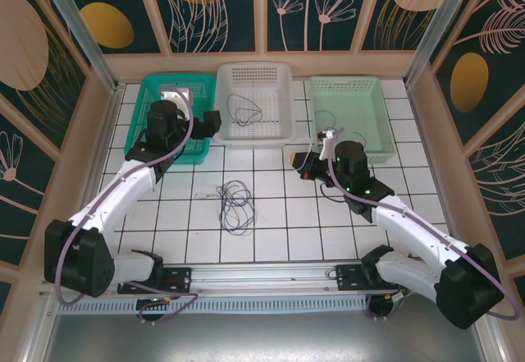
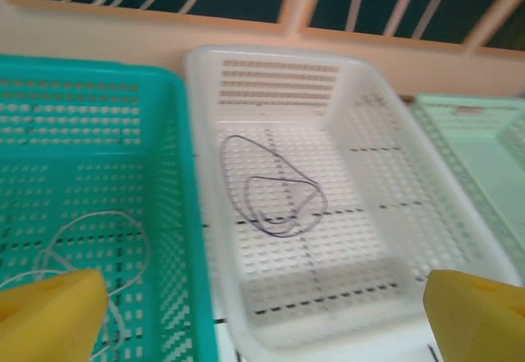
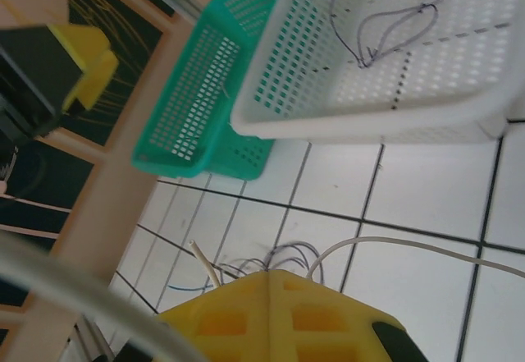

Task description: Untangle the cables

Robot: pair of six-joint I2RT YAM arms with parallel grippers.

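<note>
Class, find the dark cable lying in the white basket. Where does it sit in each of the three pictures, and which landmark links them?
Top view: dark cable upper middle, inside the white basket.
Left wrist view: dark cable at the centre, on the basket floor.
Right wrist view: dark cable at the top right.
Shared landmark: the teal basket beside the white one.

Dark cable tangle [image 1: 235,206] on the tiles [image 1: 279,214]; another dark loop [image 1: 246,112] flat in white basket [image 1: 254,68].
</note>
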